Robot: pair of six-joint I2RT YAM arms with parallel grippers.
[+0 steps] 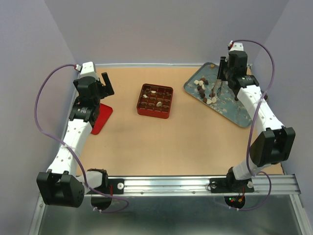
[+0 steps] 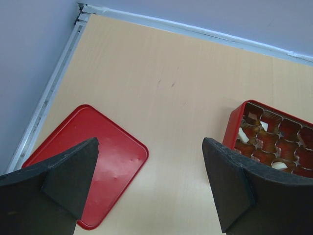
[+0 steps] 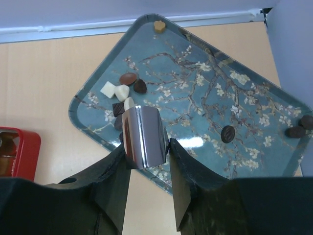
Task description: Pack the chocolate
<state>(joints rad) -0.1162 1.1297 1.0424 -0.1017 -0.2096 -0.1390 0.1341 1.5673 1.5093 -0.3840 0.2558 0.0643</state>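
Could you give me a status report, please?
Left gripper open, idle. Right gripper shut on tongs over chocolates on tray. Box partly filled. Nothing blocking.

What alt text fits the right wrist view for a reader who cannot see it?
The right gripper clamps shiny metal tongs above a blue floral tray, where white and brown chocolate pieces lie scattered. A red box edge shows at far left.

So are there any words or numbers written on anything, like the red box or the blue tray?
No words, numbers or signs can be read in any view.
The blue tray has only a painted blossom-branch pattern.
The red box and the red lid look plain.
The metal tongs are bare and shiny.
Any stamps on the chocolates are too small to tell.
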